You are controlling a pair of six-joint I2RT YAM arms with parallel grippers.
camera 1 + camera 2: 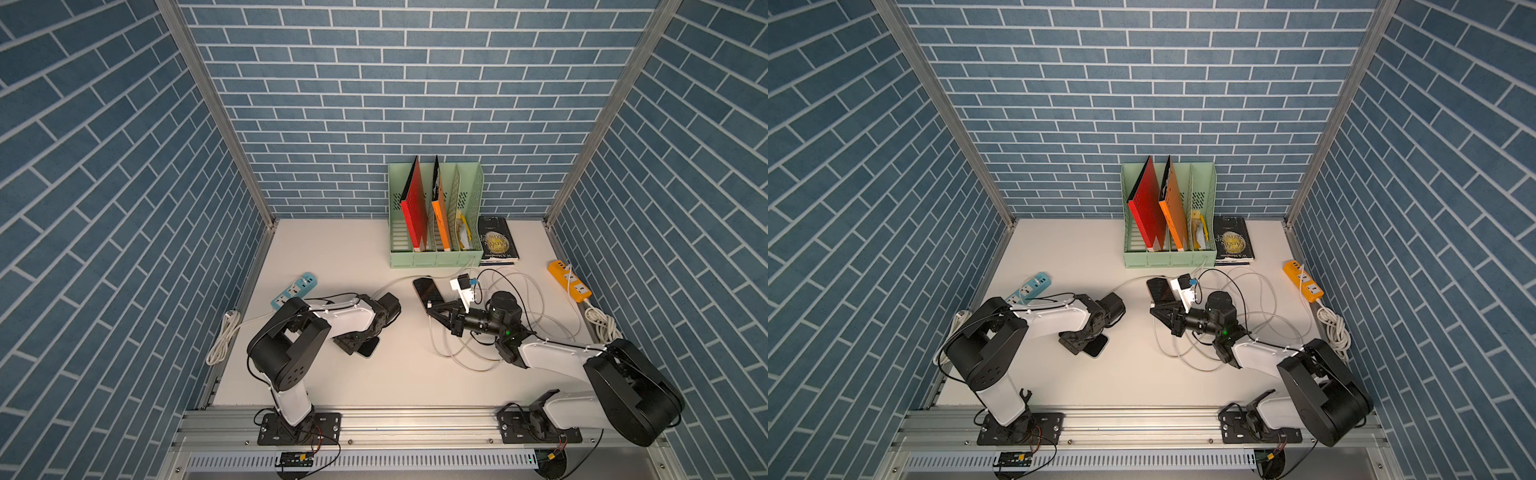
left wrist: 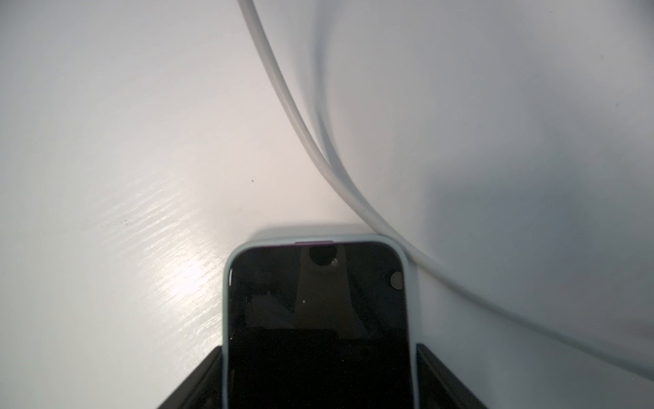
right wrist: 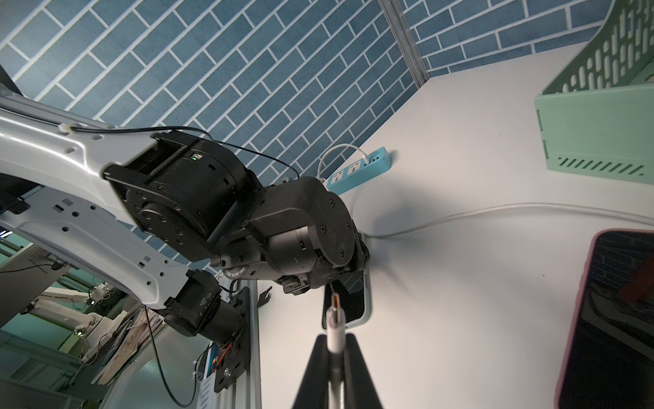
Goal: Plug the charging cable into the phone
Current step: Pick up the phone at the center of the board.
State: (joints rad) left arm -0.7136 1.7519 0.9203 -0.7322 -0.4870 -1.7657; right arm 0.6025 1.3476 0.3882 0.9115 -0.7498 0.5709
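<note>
Phone (image 2: 316, 301) sits inside my left tool (image 2: 318, 348), grip uncertain; right tool (image 3: 335, 338) pinches the charging cable (image 3: 334, 317), so I line it up squarely with the phone first.

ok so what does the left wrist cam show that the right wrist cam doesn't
Only the left wrist view: the left gripper with a finger on each side of the pale-cased phone, and a white cable passing right by the case's corner.

Only the right wrist view: the right gripper shut on the charging plug, the left arm, a blue power strip, a green file holder and a second phone in a pink case.

Both: the pale-cased phone and the white table.
</note>
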